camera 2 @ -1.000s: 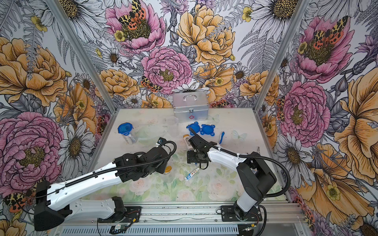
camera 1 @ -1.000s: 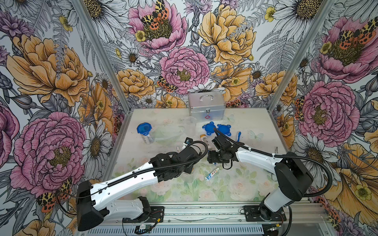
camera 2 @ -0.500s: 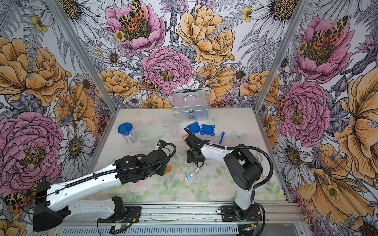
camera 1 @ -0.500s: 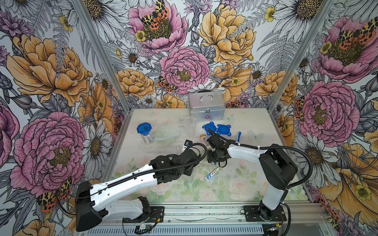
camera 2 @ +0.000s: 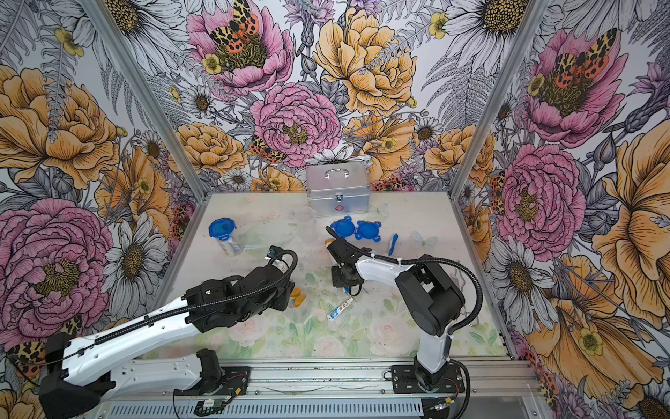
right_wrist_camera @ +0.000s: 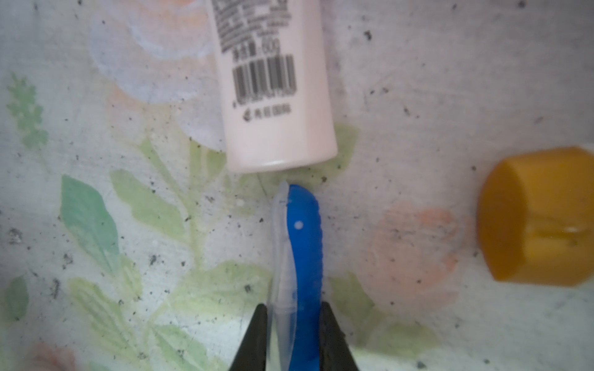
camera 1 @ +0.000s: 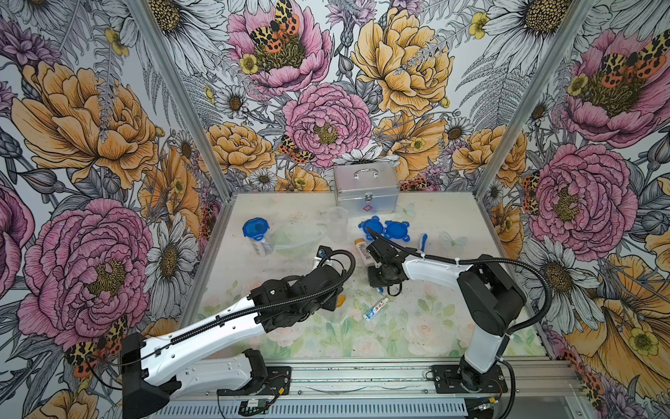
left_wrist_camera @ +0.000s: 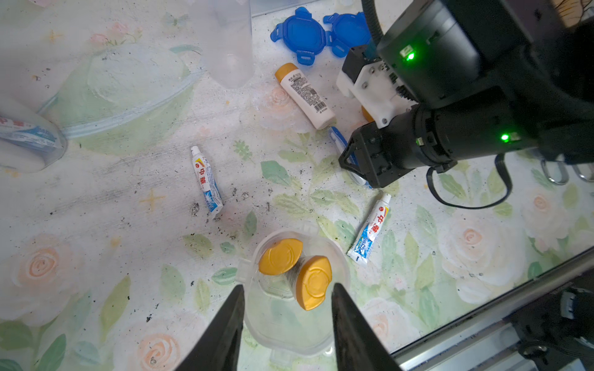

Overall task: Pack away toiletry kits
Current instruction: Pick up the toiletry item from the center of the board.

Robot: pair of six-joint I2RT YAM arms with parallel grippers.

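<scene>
Blue and clear plastic is sitting between the jaws of the right gripper (right_wrist_camera: 293, 306): they are pressing on both sides of a toothbrush (right_wrist_camera: 302, 244) lying flat on the table (camera 1: 453, 217). The right arm (camera 1: 435, 266) is reaching in from the near right, its forearm stretching left to the middle and its wrist bending down. Just beyond the toothbrush's tip, a white bottle (right_wrist_camera: 273, 80) is lying on its side, almost touching it. A loose orange cap (right_wrist_camera: 540, 215) is showing close by.

The left arm (camera 1: 217, 326) is stretching from the near left to the middle. The left gripper (left_wrist_camera: 287, 286) is holding its jaws apart, one on each side of an upright clear cup (left_wrist_camera: 289, 327) with two orange-capped bottles (left_wrist_camera: 279, 257) standing in it, as seen from the wrist; how high they are over the cup, or whether they are touching its wall, I cannot tell.

One tube (left_wrist_camera: 371, 229) is lying between the cup and the right gripper, a second tube (left_wrist_camera: 207, 180) near the cup. Farther back, two blue lids (camera 1: 373, 226) are lying side by side, a second toothbrush (camera 1: 423, 241) just right of them. A lidded cup (camera 1: 256, 232) is standing at the far left, and a silver case (camera 1: 366, 190) against the far wall.
</scene>
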